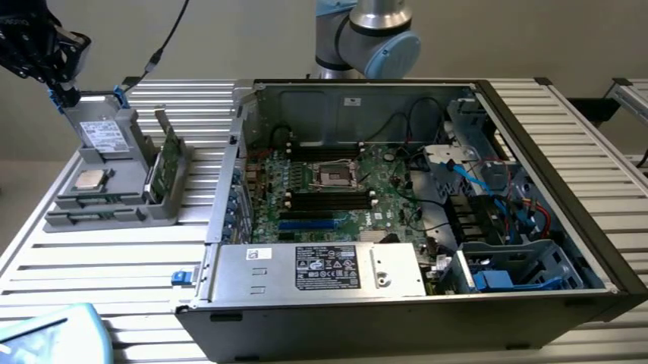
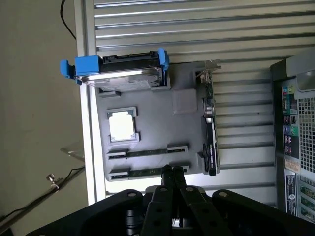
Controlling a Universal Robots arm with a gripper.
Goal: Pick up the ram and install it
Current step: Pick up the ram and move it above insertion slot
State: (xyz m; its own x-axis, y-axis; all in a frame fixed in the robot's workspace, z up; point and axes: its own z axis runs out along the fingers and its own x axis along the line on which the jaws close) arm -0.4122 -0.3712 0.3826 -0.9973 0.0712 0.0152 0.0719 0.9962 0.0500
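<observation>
Silver-grey arm (image 1: 377, 14) with pale blue joint caps; black claw (image 2: 172, 172), seemingly matte plastic.

Plain beige wall (image 1: 526, 38), ribbed metal table (image 1: 102, 258), tan floor (image 2: 34, 128) beside it, soft even light

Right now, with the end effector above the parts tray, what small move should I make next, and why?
Probably open the end effector where it hangs. It looks shut and sits over the ram, which stands on edge in a slot of the grey tray. In the exterior view it is well above the tray, so nothing is gripped, and a shut end effector could not straddle the stick.
</observation>
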